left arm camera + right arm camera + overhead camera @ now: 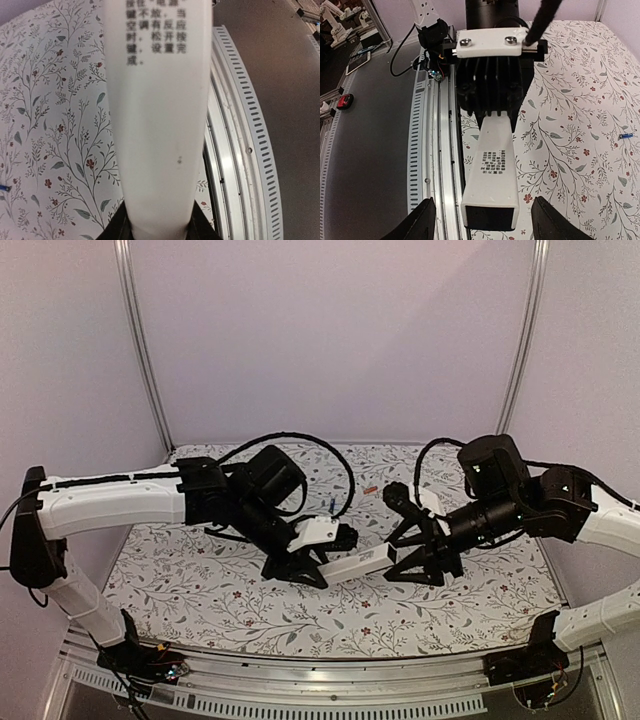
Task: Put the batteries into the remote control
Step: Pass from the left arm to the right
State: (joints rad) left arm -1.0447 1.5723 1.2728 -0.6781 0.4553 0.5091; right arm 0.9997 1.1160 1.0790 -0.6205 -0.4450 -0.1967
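My left gripper (pixel 318 562) is shut on one end of the white remote control (pixel 362 563), holding it level well above the floral table. In the left wrist view the remote control (pixel 157 125) runs up from between the black jaws of the left gripper (pixel 157 229), printed text near its far end. My right gripper (pixel 412 562) stands open, a finger (pixel 422 220) on each side of the remote control's (pixel 492 175) dark open end, gaps on both sides. The blue battery (pixel 329 506) and the orange-red battery (pixel 369 490) lie on the table behind.
The table's near edge carries a slotted aluminium rail (pixel 432 150). The blue battery (pixel 624 135) shows far right in the right wrist view and at the left edge (pixel 4 188) in the left wrist view. Black cables loop behind both wrists.
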